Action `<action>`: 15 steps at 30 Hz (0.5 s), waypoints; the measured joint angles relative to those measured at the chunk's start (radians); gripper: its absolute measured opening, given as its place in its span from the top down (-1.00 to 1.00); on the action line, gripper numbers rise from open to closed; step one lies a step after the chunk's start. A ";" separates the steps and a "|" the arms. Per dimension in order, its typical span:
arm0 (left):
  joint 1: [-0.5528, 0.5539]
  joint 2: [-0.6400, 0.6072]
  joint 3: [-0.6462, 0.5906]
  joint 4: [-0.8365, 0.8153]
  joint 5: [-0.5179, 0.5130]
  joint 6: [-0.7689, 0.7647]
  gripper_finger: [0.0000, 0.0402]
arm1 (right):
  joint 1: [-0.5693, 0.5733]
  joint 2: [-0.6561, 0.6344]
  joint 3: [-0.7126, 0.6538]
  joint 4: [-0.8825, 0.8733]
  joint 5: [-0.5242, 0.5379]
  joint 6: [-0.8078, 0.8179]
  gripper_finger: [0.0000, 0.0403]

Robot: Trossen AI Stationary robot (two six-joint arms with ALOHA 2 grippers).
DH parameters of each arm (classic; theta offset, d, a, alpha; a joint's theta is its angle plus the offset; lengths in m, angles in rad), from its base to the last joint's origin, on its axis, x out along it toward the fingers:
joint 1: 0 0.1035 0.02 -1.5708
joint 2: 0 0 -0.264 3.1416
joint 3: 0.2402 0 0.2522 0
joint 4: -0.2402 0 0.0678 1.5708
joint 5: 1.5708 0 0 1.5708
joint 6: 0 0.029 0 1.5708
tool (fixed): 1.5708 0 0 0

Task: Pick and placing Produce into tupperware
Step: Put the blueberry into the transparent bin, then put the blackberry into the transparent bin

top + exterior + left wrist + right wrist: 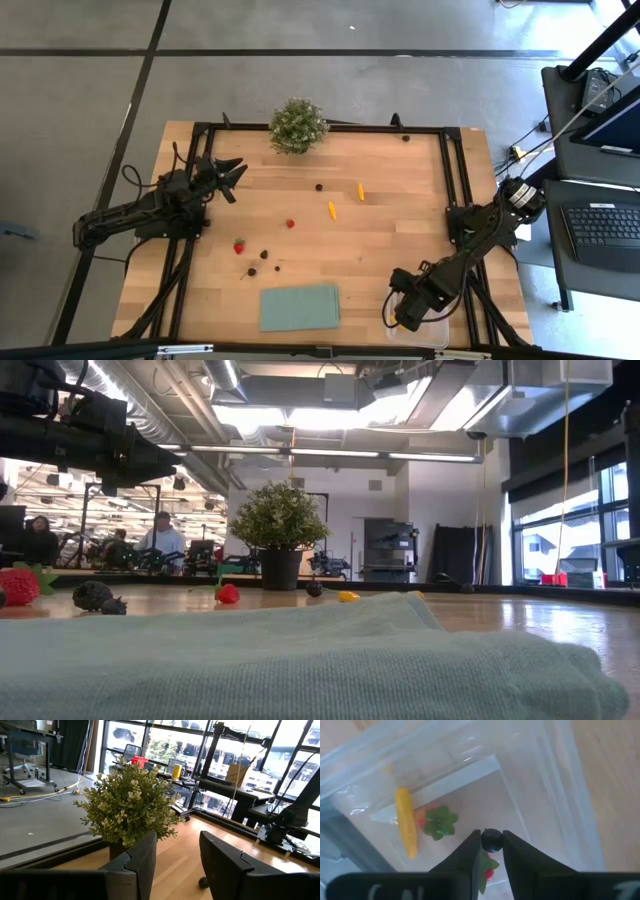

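Observation:
The tupperware [432, 330] is a clear, shallow box at the table's near right corner. In the right wrist view it holds a yellow piece [406, 822] and two strawberries [437, 822]. My right gripper [491, 839] hangs over the tupperware [530, 780], shut on a dark berry. Loose produce lies mid-table: strawberries [239, 245] [290, 223], dark berries [264, 254] [319, 186] and yellow pieces [332, 210] [360, 190]. My left gripper [232, 178] waits open at the table's left, aimed toward the potted plant [127, 805]. My right gripper pinches the dark round berry [492, 840] between its two fingertips [470, 850], coming from above and pointing down into the box. The berry is lifted clear, above the strawberries on the box's floor.
A pale-green sheet [299, 307] lies flat at the near edge, left of the tupperware, and fills the foreground of the low view [300, 660]. The potted plant [297, 125] stands at the far edge. One more dark berry [406, 138] sits near the far right corner. People show in the room beyond.

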 joint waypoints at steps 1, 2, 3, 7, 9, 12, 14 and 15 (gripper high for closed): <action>0.000 0.000 0.000 0.000 0.000 0.000 0.29 | 0.000 0.000 0.000 0.001 0.000 0.000 0.56; 0.000 0.000 0.000 0.000 0.000 0.000 0.29 | 0.000 0.000 0.000 0.000 0.000 -0.001 0.54; 0.000 0.000 0.000 0.000 0.000 0.000 0.29 | 0.000 0.000 0.000 0.000 -0.001 -0.002 0.53; 0.000 0.000 0.000 0.000 0.000 0.000 0.29 | 0.000 0.000 0.000 0.000 -0.022 -0.009 0.51; 0.000 0.000 0.000 0.000 0.000 0.000 0.29 | 0.000 0.000 0.000 0.000 -0.025 -0.013 0.51; 0.000 0.000 0.000 0.000 0.000 0.000 0.29 | 0.000 0.000 0.000 0.000 -0.026 -0.018 0.51; 0.000 0.000 0.000 0.000 0.000 0.000 0.29 | 0.000 0.000 0.000 0.001 -0.033 -0.032 0.50; 0.000 0.000 0.000 0.000 0.000 0.000 0.29 | 0.000 0.000 0.000 0.001 -0.034 -0.043 0.50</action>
